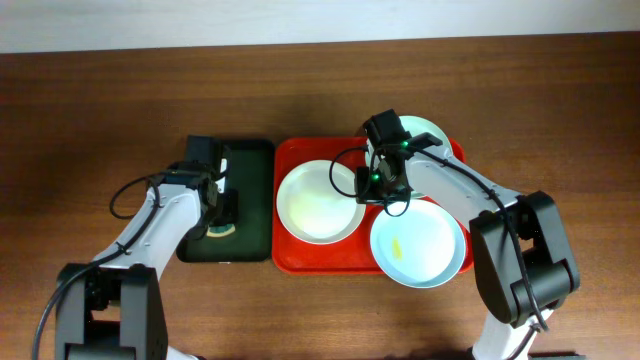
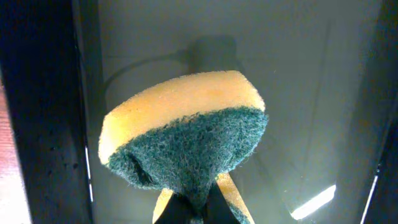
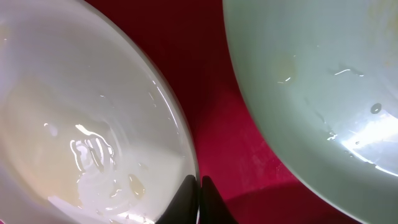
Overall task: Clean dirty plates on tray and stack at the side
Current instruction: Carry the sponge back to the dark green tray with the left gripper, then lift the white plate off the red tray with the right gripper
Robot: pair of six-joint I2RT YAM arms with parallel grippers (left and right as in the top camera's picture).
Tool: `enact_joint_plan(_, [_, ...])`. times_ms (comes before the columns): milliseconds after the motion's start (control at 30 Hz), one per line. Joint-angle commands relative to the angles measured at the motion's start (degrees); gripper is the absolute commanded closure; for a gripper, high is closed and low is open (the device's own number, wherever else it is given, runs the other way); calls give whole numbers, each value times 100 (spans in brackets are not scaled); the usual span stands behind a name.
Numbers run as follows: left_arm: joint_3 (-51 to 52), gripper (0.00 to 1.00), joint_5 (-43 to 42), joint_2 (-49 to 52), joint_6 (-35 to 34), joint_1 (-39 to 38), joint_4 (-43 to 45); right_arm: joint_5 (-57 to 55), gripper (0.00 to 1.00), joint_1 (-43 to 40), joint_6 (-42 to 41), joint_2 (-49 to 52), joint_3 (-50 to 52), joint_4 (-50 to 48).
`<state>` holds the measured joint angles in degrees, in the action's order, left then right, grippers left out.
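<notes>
The red tray (image 1: 290, 152) holds a white plate (image 1: 318, 200) on its left, a pale mint-blue plate (image 1: 418, 243) with a yellow smear at front right, and a second mint-blue plate (image 1: 430, 130) at the back, partly hidden by my right arm. My right gripper (image 1: 372, 185) is shut on the white plate's right rim. The right wrist view shows the fingers (image 3: 199, 186) pinching that rim, with the wet, yellow-smeared white plate (image 3: 74, 124), the tray (image 3: 211, 93) and a mint plate (image 3: 311, 74). My left gripper (image 2: 193, 208) is shut on a yellow-and-green sponge (image 2: 186, 124).
A dark green tray (image 1: 250, 200) lies directly left of the red tray. My left gripper (image 1: 220, 215) holds the sponge (image 1: 220, 232) over it, and its floor fills the left wrist view (image 2: 311, 93). Brown wooden table (image 1: 100, 100) surrounds both trays.
</notes>
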<state>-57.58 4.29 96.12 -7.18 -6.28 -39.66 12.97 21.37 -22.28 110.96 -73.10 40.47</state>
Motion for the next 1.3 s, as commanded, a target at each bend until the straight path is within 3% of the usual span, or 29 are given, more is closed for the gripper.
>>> enact_joint_plan(0, [15, 88, -192, 31, 83, 7, 44, 144, 95, 37, -4, -33, 20, 4])
enact_joint_plan(67, [-11, 62, -195, 26, 83, 7, 20, 144, 95, 37, -2, -33, 20, 4])
enact_joint_plan(100, [-46, 55, -195, 17, 81, 7, -9, 144, 95, 37, -2, -33, 20, 4])
enact_joint_plan(200, [-273, 48, -205, -72, 35, 7, -208, 144, 95, 37, -4, -33, 20, 2])
enact_joint_plan(300, [-778, 47, -313, -334, 15, 7, -597, 142, 94, 37, -4, -33, 20, 2])
enact_joint_plan(367, [-1132, 46, -363, -581, -85, 7, -813, 142, 81, 37, -2, -33, 20, 2])
enact_joint_plan(433, [-1471, 42, -509, -898, -109, 7, -979, 142, 80, 37, -2, -33, 20, 4])
enact_joint_plan(467, [-1585, 34, -566, -1036, -111, 7, -1032, 142, 80, 37, -4, -33, 20, 2])
enact_joint_plan(500, [-1738, 11, -623, -1255, -114, 7, -1104, 142, 80, 37, -4, -33, 20, 2])
enact_joint_plan(533, [-1810, 1, -625, -1408, -114, 7, -1130, 140, 80, 37, -4, -31, 22, 2])
enact_joint_plan(733, [-1897, 1, -398, -2184, -107, 7, -1126, 142, 78, 37, -7, 2, 90, -127])
enact_joint_plan(833, [-1897, 1, -389, -2293, -107, 7, -1145, 144, 96, 37, -24, 2, 94, -133])
enact_joint_plan(1000, [-1897, 1, -389, -2297, -107, 7, -1152, 214, 96, 20, -48, -11, 59, -118])
enact_joint_plan(1067, [-1897, 1, -389, -2295, -107, 7, -1152, 232, 95, 20, -48, -11, 28, -61])
enact_joint_plan(1133, [-1897, 1, -389, -2297, -107, 7, -1152, 227, 77, 20, -48, -11, 31, -9])
enact_joint_plan(1267, [-1897, 1, -389, -2297, -107, 7, -1152, 201, 77, 68, -50, 0, 92, 0])
